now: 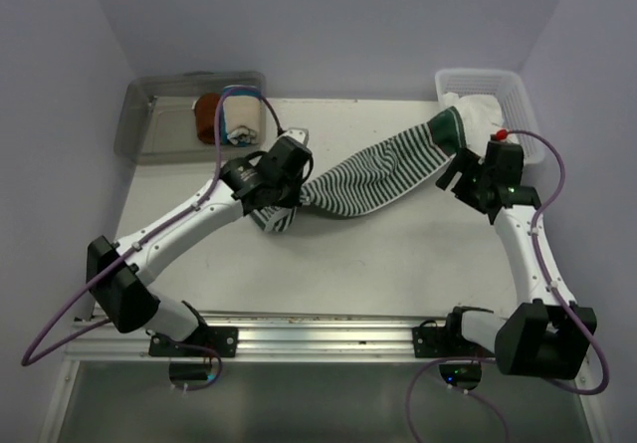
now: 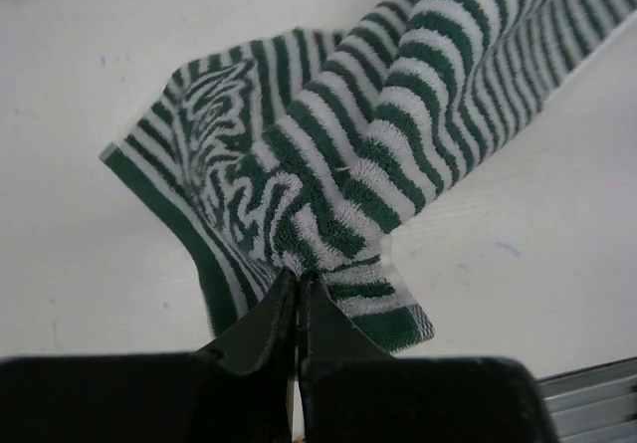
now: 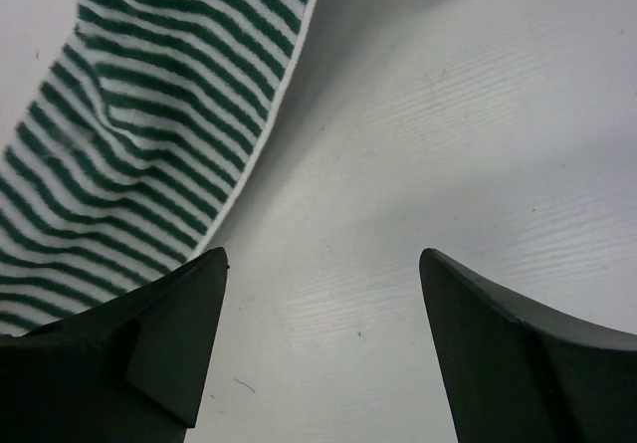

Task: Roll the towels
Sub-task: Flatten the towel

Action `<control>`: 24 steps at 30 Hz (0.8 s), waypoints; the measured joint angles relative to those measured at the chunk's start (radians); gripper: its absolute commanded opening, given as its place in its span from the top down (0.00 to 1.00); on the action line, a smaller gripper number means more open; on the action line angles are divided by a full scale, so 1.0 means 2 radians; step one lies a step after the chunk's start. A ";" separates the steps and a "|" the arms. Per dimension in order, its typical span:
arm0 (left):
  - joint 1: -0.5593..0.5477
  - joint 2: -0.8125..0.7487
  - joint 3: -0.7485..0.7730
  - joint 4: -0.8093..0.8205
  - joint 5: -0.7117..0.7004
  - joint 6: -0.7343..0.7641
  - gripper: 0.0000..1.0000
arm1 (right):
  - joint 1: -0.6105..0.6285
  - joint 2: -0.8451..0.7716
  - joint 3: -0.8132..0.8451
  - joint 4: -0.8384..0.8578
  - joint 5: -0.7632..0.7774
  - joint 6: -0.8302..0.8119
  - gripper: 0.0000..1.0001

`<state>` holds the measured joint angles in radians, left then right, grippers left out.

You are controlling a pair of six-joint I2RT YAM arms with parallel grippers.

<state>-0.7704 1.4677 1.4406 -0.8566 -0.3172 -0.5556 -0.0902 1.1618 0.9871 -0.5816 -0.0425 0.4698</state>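
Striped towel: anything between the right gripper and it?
Nothing visible. The right gripper hangs open over the table, and the striped towel edge lies right beside one of its fingers, unobstructed. The left gripper is shut on the towel's other end.

The striped towel point(image 1: 373, 179) stretches from the white basket point(image 1: 525, 95) at the far right corner of the table point(image 1: 378, 254) to the left gripper point(image 1: 282, 207).

striped towel point(image 1: 373, 179): a bunched fold near its end is between the shut fingers of the left gripper point(image 2: 298, 284); cut off at 1 o'clock in the left wrist view and at 10 o'clock in the right wrist view
white towel point(image 1: 485, 112): bunched in the basket point(image 1: 520, 90), outline unclear
right gripper point(image 3: 320, 259): finger bases cut off at 6 o'clock
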 measured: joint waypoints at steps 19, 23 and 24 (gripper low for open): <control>0.130 -0.051 -0.147 -0.012 0.010 0.003 1.00 | 0.068 0.137 -0.053 0.105 -0.032 0.047 0.24; 0.138 -0.051 -0.147 -0.011 0.005 0.012 1.00 | 0.066 0.191 -0.047 0.116 -0.020 0.047 0.24; 0.143 -0.051 -0.147 -0.011 0.005 0.014 1.00 | 0.063 0.202 -0.043 0.117 -0.015 0.047 0.24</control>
<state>-0.4835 1.3659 1.1458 -0.8783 -0.3065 -0.5285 0.0364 1.5661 0.9020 -0.3485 -0.0731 0.5640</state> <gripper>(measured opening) 0.016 0.766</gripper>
